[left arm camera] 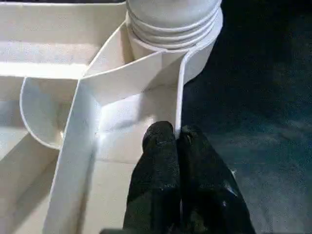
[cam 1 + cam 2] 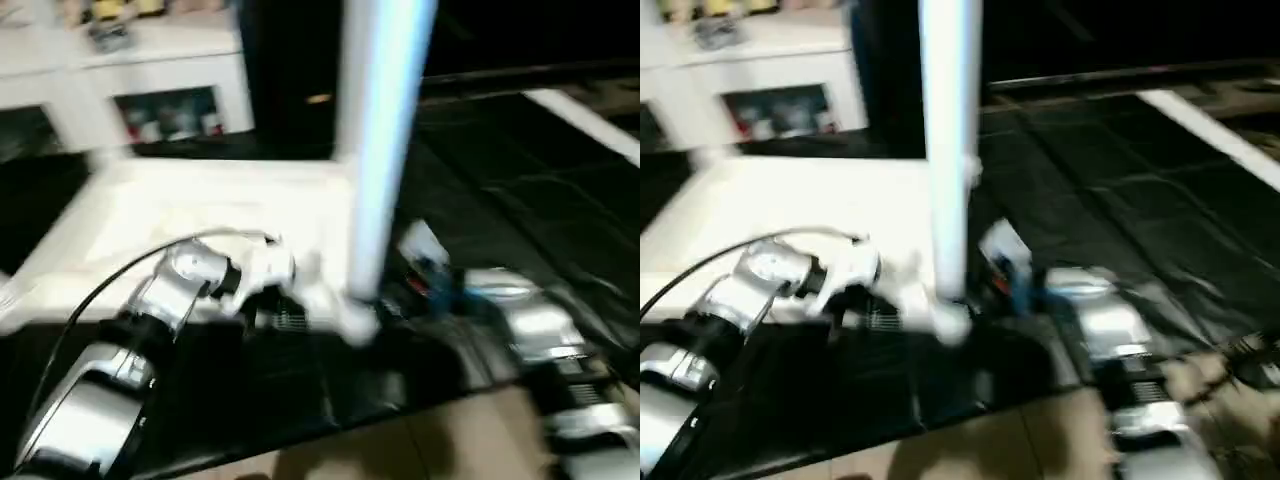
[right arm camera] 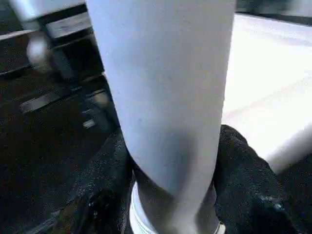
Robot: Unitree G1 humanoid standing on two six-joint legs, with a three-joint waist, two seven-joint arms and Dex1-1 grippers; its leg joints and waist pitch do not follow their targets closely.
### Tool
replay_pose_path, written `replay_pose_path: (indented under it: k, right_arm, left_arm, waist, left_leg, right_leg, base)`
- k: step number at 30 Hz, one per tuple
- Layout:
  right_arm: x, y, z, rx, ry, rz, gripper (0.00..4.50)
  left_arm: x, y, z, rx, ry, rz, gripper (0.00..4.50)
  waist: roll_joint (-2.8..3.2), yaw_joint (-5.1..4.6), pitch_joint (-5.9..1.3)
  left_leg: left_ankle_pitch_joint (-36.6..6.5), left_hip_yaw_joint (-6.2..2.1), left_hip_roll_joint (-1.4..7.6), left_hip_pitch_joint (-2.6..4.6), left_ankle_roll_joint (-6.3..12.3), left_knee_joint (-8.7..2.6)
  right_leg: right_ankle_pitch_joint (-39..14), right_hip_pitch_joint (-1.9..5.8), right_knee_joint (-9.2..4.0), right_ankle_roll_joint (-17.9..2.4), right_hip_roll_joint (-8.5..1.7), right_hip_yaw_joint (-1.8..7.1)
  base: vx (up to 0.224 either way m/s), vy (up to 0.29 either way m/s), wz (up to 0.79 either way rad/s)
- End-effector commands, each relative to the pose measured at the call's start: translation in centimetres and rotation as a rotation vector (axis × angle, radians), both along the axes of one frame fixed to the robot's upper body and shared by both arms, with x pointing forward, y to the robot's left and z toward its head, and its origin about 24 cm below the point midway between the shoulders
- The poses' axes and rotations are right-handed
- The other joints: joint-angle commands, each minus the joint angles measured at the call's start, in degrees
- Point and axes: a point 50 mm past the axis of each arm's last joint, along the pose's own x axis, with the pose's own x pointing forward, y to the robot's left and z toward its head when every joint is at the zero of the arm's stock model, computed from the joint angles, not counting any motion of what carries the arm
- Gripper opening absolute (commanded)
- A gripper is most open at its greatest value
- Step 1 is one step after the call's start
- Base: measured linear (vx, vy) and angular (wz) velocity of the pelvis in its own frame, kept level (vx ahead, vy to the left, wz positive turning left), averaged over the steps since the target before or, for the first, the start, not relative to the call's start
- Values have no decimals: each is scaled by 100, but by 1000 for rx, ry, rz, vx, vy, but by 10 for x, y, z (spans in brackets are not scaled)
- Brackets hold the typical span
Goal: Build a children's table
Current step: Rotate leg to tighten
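The children's table top [image 2: 150,220] lies upside down on a black mat, ribbed underside up. One white leg [image 2: 380,150] stands upright in its near right corner socket [image 1: 170,44]. My left gripper [image 1: 176,136] is shut on the thin rim wall of the top, just beside that socket. Both black fingers [image 3: 239,165] of my right gripper [image 3: 170,161] press against the sides of the leg [image 3: 165,97] low down, close to its base.
A white cabinet [image 2: 150,60] with glass-fronted shelves stands at the back left. The black mat [image 2: 520,200] spreads to the right, with a long white piece [image 2: 590,125] lying at its far right. Tan floor [image 2: 450,440] shows at the near edge.
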Motion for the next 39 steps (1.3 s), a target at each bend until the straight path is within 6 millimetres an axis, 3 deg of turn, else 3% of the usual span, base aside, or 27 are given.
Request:
replay_pose_path:
  k: [1,2,4,5,8,10,11,14,17,21,27,29,35,36,37,39]
  right_arm:
    - [3,33,-9,-27,54,-28,198]
    - [6,40,-9,-30,60,-61,198]
    - [13,53,-10,-36,79,-130,198]
    - [16,57,-10,-46,81,-156,198]
    - [23,69,-10,-52,107,-260,198]
    - [25,76,-8,-42,104,-272,198]
    - [25,76,-8,-40,105,-271,254]
    - [25,76,-6,-26,84,-246,274]
    - [24,74,-6,-20,74,-227,313]
    - [22,53,-6,-34,38,-182,359]
    - [19,23,-2,-15,19,-118,404]
    - [13,5,1,-28,-2,-25,416]
    - [8,-19,11,-20,-15,75,441]
    - [6,-24,12,-38,-6,110,441]
    - [6,-24,12,-38,-6,110,441]
    - [2,-29,12,-60,24,190,441]
  left_arm:
    - [9,-34,11,-92,-44,55,0]
    - [11,-39,11,-102,-42,89,0]
    - [16,-47,10,-105,-59,166,0]
    - [18,-49,10,-104,-69,199,0]
    - [23,-56,12,-107,-98,282,0]
    - [27,-59,17,-117,-119,323,0]
    - [27,-60,17,-118,-120,325,0]
    - [27,-57,17,-116,-120,303,0]
    - [25,-54,16,-109,-120,289,0]
    - [21,-42,12,-90,-119,227,0]
    - [14,-29,11,-82,-98,99,0]
    - [9,-19,12,-56,-71,-3,0]
    - [2,-7,16,-34,-34,-156,0]
    - [0,-3,17,-9,-33,-194,0]
    - [0,-3,17,-9,-33,-194,0]
    - [-5,1,18,13,-22,-279,0]
  waist:
    - [16,-36,-349]
    - [30,-85,-353]
    - [0,-143,-354]
    - [4,-163,-365]
    - [-30,-201,-380]
    - [-2,-201,-396]
    - [-48,-194,-403]
    - [-40,-183,-421]
    - [-34,-183,-411]
    - [-33,-174,-410]
    - [-9,-136,-434]
    - [-24,-71,-444]
    - [-22,57,-433]
    - [-78,91,-430]
    - [-46,125,-432]
    - [-40,147,-430]
  left_leg:
    - [-1523,-45,68,11,30,-409]
    - [-1546,-62,62,11,21,-412]
    - [-1501,-62,51,-34,57,-413]
    - [-1499,-55,38,1,74,-397]
    - [-1257,-46,42,-31,158,-391]
    - [-1181,-38,47,-24,195,-380]
    - [-1080,-38,53,-40,243,-381]
    - [-888,-31,69,-63,357,-372]
    - [-866,-18,66,-64,419,-368]
    - [-921,-17,68,-63,443,-368]
    - [-741,-6,106,-71,566,-343]
    - [-747,2,112,-68,617,-331]
    - [-890,4,153,-31,538,-350]
    - [-892,9,161,-20,520,-354]
    - [-882,4,167,-21,486,-355]
    - [-892,-2,162,-29,470,-356]
  right_leg:
    - [-2804,293,-597,-544,-332,247]
    - [-2721,302,-584,-608,-330,231]
    - [-2625,327,-579,-630,-328,228]
    - [-2640,301,-590,-646,-327,229]
    - [-2312,324,-553,-761,-329,252]
    - [-2106,315,-526,-829,-325,263]
    - [-1936,338,-493,-881,-332,270]
    - [-1489,355,-446,-1004,-337,287]
    - [-1388,360,-442,-1076,-339,287]
    - [-1503,366,-462,-1021,-335,289]
    - [-942,362,-389,-1237,-333,293]
    - [-901,368,-377,-1262,-336,296]
    - [-1124,330,-385,-1240,-354,309]
    - [-1112,319,-382,-1241,-352,315]
    - [-1120,318,-364,-1250,-365,320]
    - [-1116,319,-367,-1250,-362,310]
  base:
    - [0,0,0]
    - [0,0,0]
    - [0,0,0]
    - [0,0,0]
    - [0,0,0]
    - [0,0,0]
    - [0,0,0]
    - [0,0,0]
    - [0,0,0]
    - [0,0,0]
    - [0,0,0]
    - [0,0,0]
    - [0,0,0]
    - [0,0,0]
    - [0,0,0]
    - [0,0,0]
